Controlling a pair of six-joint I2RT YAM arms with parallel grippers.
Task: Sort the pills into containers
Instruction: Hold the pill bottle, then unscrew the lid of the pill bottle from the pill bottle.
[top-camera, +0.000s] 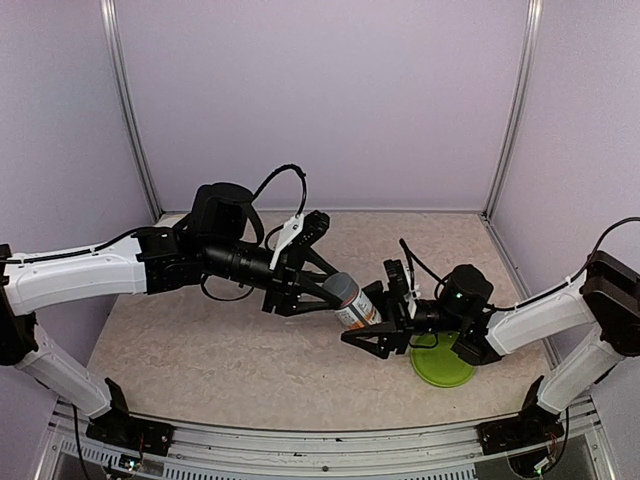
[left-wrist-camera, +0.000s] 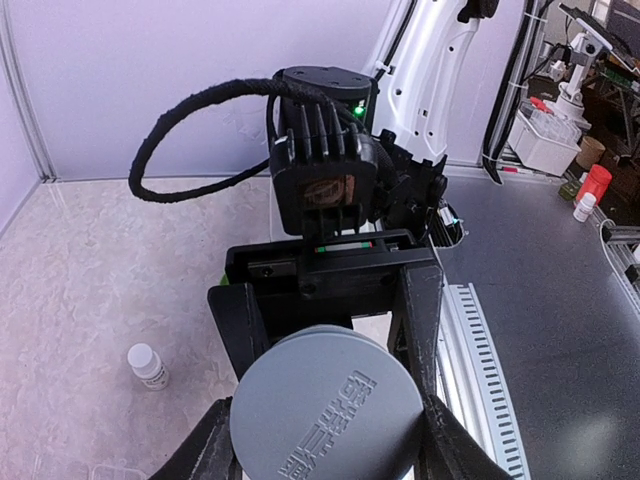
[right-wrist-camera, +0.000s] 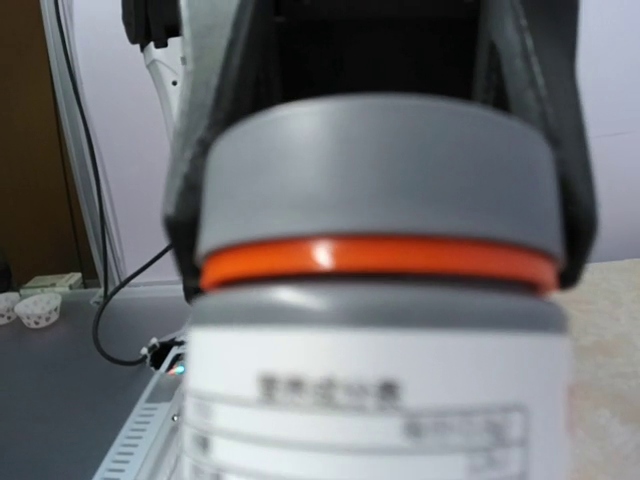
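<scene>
The grey cap (left-wrist-camera: 325, 415) of the bottle (top-camera: 352, 303) bears raised characters that run across its face from seven o'clock toward one o'clock; they cannot be made out. On the bottle's white label (right-wrist-camera: 400, 370), a row of dark characters sits above a ruled box, too blurred to read.

Both of my arms have black bases bolted to the ribbed silver rail (top-camera: 320, 438). Above that rail, the white-shelled left arm (top-camera: 70, 275) and white-shelled right arm (top-camera: 540, 318) have matt black joints and thin black cables. The angular black left gripper (top-camera: 332, 288) carries a white bracket (top-camera: 290, 232). The right wrist's finned black housing (left-wrist-camera: 322, 165) shows a small green light (left-wrist-camera: 358, 108).
</scene>
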